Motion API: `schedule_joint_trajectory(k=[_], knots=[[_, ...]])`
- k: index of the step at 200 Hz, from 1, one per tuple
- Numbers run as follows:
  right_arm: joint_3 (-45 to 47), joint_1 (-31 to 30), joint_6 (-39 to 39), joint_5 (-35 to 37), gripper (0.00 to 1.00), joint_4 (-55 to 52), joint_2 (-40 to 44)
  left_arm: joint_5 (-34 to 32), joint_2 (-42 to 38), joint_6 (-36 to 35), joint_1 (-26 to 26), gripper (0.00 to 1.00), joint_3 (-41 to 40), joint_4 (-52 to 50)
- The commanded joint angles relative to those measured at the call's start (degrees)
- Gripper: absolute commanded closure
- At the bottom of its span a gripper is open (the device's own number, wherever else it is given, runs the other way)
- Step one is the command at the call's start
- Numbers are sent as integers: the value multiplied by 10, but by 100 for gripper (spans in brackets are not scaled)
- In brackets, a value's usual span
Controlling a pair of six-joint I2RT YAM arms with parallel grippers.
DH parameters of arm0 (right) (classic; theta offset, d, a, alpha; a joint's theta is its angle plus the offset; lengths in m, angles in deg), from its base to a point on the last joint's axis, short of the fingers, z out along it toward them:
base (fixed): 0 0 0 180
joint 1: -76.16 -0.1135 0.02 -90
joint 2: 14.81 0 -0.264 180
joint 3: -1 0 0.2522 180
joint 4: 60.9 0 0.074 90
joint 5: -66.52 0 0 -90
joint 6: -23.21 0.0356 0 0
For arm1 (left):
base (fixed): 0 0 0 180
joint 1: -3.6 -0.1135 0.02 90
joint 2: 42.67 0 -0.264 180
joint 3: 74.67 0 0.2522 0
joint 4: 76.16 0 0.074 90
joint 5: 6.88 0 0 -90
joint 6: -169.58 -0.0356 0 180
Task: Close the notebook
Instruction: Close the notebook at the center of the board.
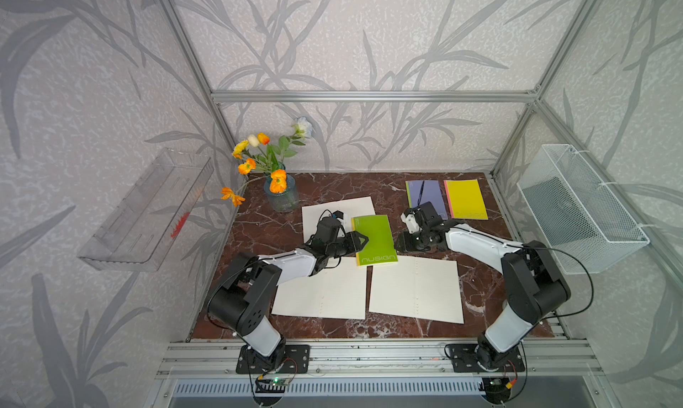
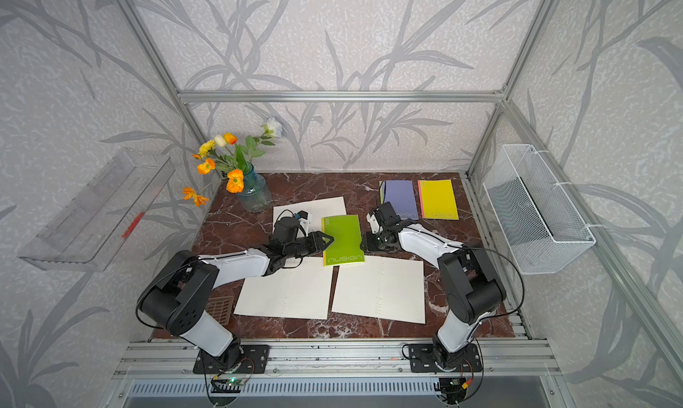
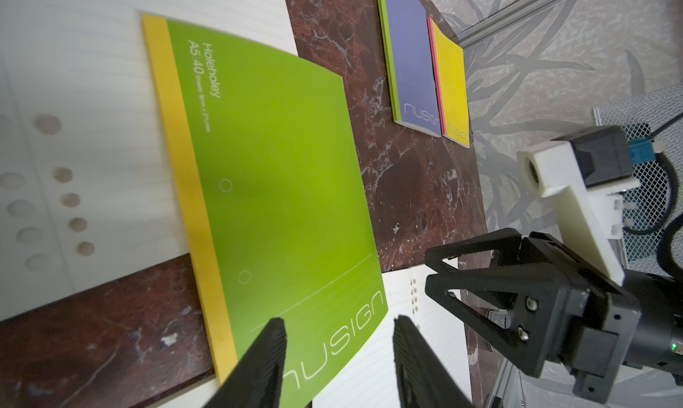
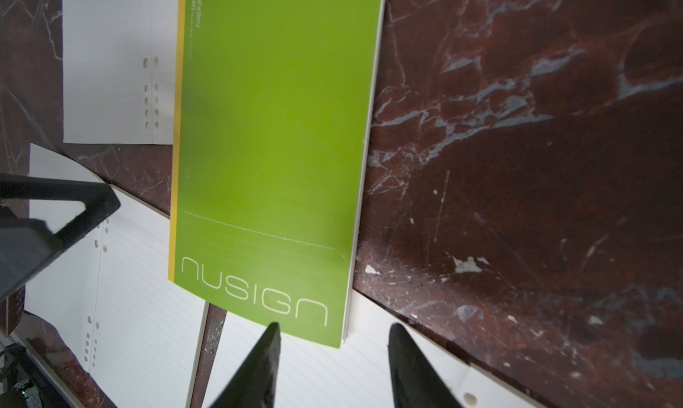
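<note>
On the middle of the table, both top views: green notebook lies closed and flat, cover up. Its near end overlaps lined sheets. Left gripper sits low at the notebook's left edge, tips over the cover. Right gripper sits just beside the right edge.

Left wrist view: left gripper has its jaws parted with nothing clamped. The notebook has a corner lying under the gap and a yellow strip along its spine. Right gripper is past the open edge, jaws apart and empty.

Right wrist view: right gripper has its jaws spread and holds nothing, over a sheet near the notebook corner. One of the left fingers shows near the spine side, over another sheet. Whether it touches the cover I cannot tell.
</note>
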Motion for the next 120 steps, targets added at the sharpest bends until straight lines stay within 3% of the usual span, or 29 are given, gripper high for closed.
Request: schedule_joint_trajectory(k=[1,120], knots=[[-6,-13,-3,-5,53,13,-4,-22,2,-5,-3,52,-13,19],[-36,-28,-4,-1,59,6,-61,-39,34,-7,-14,52,-21,2]])
